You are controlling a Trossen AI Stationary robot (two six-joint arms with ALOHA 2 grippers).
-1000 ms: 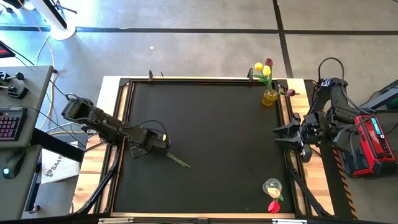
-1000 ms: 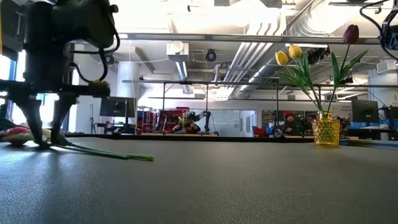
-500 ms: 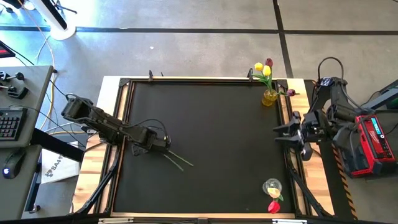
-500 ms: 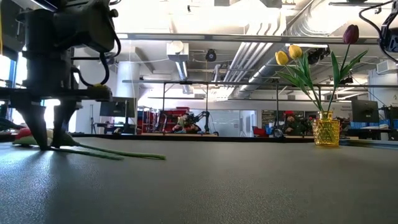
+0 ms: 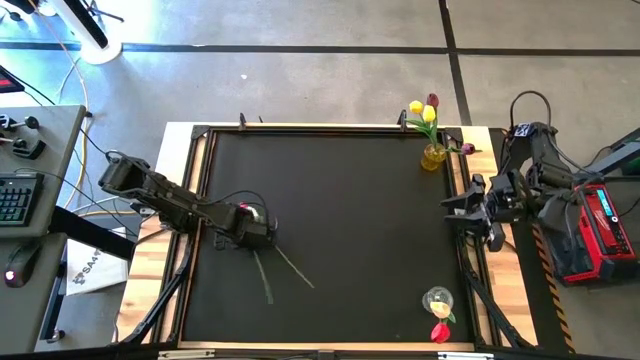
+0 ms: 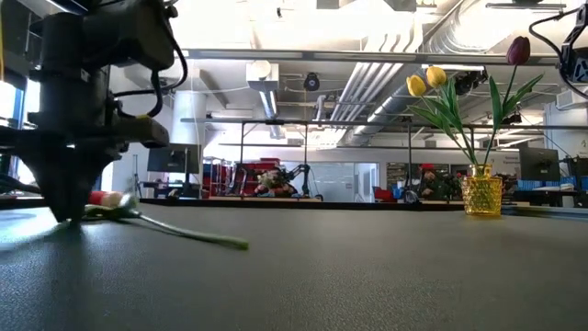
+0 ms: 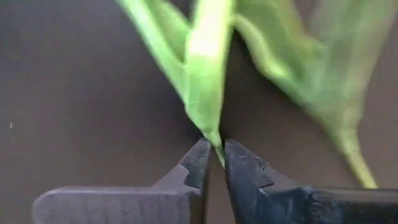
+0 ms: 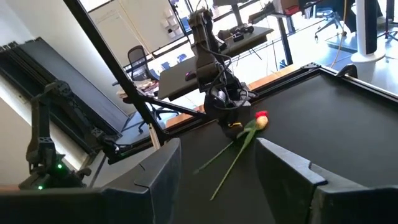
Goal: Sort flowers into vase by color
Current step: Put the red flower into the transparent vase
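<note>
**Black mat, left gripper pinching a tulip at left-centre**

Black matte mat [image 5: 350, 220] fills the wooden-edged table [image 5: 178, 135], seen from above. Grey concrete floor around it; a desk with a keyboard [image 5: 12, 203] at the left edge of the frame. Low view: open workshop hall behind, white ducts overhead, screens and benches far back.

Left gripper [image 5: 256, 236] sits low over the mat, left-centre of the high view. Its wrist view shows the two dark fingertips [image 7: 198, 163] nearly together, pinched on a green leaf or stem base of the red tulip [image 8: 260, 117]. Red bud lies just beside the gripper; two thin green stems [image 5: 264, 277] fan out toward the lower centre, flat on the mat.

Right gripper [image 5: 458, 212] hangs at the right edge of the mat, mid-height, fingers spread wide, holding nothing.

Clear glass vase [image 5: 437, 299] stands lower right, with a yellow bud in it and a red bud [image 5: 440, 332] right by it. Yellow glass vase [image 6: 482, 195] stands upper right, far corner, holding yellow tulips [image 6: 425, 81] and one maroon tulip [image 6: 519, 50].
</note>
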